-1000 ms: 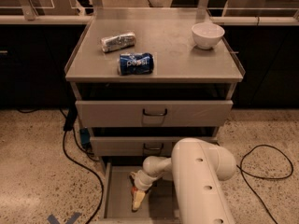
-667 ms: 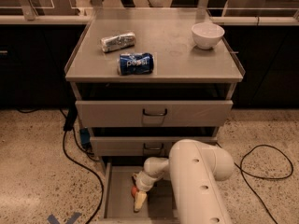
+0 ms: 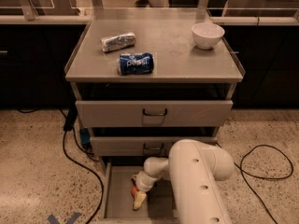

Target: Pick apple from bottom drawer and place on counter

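The bottom drawer [image 3: 117, 199] is pulled open at the foot of the cabinet, a shallow grey tray. My white arm reaches down into it, and the gripper [image 3: 138, 199] hangs just above the drawer floor. A small red-orange patch of the apple [image 3: 133, 191] shows right beside the fingers, mostly hidden by them. The counter [image 3: 173, 45] is the flat grey-beige top of the cabinet, well above the gripper.
On the counter lie a blue soda can [image 3: 135, 63] on its side, a silver can on its side and a white bowl [image 3: 207, 34]. Two upper drawers [image 3: 154, 113] with dark handles are slightly open. Black cables [image 3: 79, 164] run across the speckled floor on both sides.
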Motion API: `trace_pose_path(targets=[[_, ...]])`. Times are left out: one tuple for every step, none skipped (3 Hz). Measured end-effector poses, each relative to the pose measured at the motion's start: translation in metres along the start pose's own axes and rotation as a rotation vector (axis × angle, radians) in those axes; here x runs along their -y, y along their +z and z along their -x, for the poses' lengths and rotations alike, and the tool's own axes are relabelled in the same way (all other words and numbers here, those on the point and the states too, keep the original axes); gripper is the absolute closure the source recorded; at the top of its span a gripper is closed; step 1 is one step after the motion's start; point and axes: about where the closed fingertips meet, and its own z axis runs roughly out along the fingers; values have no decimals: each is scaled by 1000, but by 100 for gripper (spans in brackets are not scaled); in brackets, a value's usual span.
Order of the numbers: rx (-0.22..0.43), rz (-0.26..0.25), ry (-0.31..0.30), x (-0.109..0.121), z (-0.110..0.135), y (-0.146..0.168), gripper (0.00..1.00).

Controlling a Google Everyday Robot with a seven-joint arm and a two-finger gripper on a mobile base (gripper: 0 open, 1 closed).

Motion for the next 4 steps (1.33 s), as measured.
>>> trace_pose_path(targets=[[0,0,0,0,0,0,39],[0,0,0,0,0,0,70],[0,0,0,0,0,0,93],[0,0,0,0,0,0,100]])
